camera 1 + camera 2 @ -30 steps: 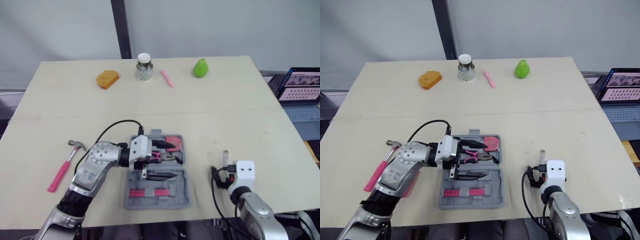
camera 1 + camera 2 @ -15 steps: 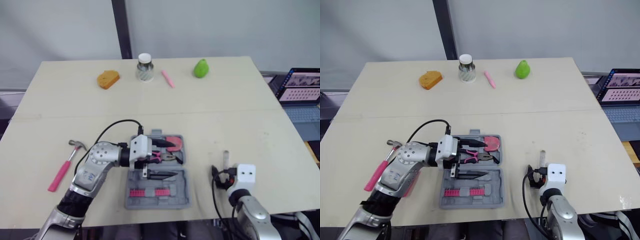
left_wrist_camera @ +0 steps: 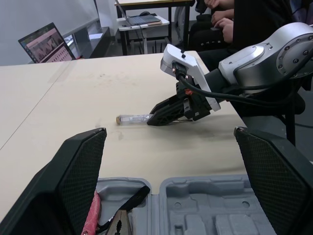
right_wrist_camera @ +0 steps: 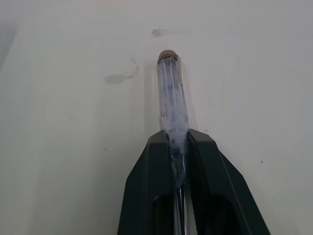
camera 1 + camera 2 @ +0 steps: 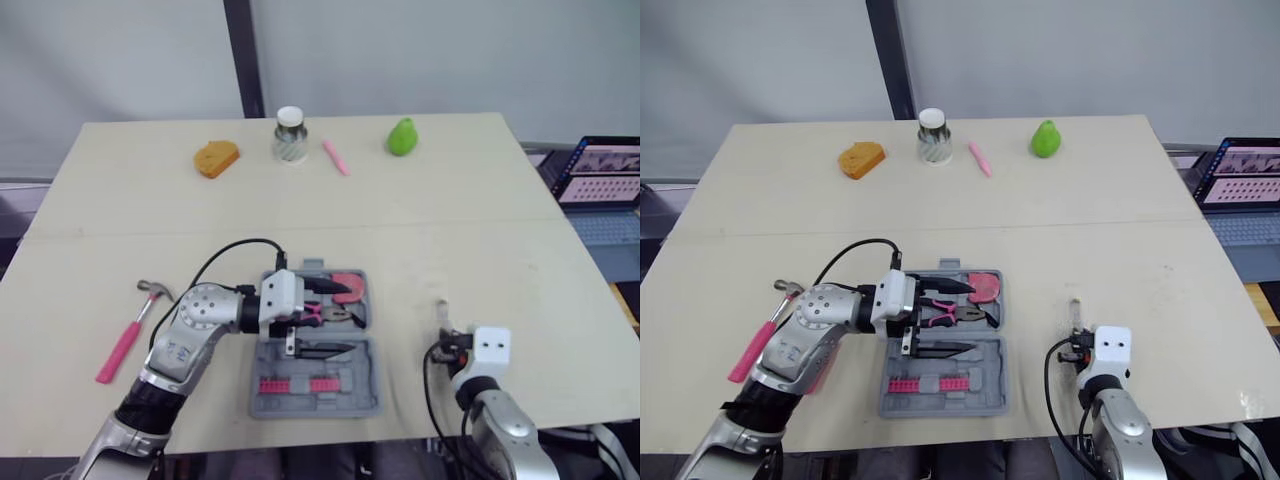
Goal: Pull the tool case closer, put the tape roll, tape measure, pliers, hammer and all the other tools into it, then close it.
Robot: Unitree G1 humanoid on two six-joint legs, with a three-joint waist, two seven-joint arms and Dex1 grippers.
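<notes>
Table: pale top, both grippers low over its near part.

Tool case: grey, lying open and flat, directly under the left gripper, well off to the inner side of the right gripper. Near half has a row of pink bits; far half holds tools, incl. a pink rounded item, can't tell which.

Laptop: open, off the table edge, ahead of and outboard of right gripper.

Hammer: pink handle, flat on table outside the case, well apart from left gripper, on that arm's outer side.

Left gripper: fingers spread wide, holding nothing, hovering over the case's far half. Pliers: pink handles, lying in that far half, between the two spread fingers, not gripped.

Far-edge items, all well ahead of both grippers: jar, orange sponge-like piece, green pear, pink pen.

Right gripper: clamped on a clear tube. Tube sticks out fwd past the fingertips, brown cap at its far end, low against the table top. Not in the case.
</notes>
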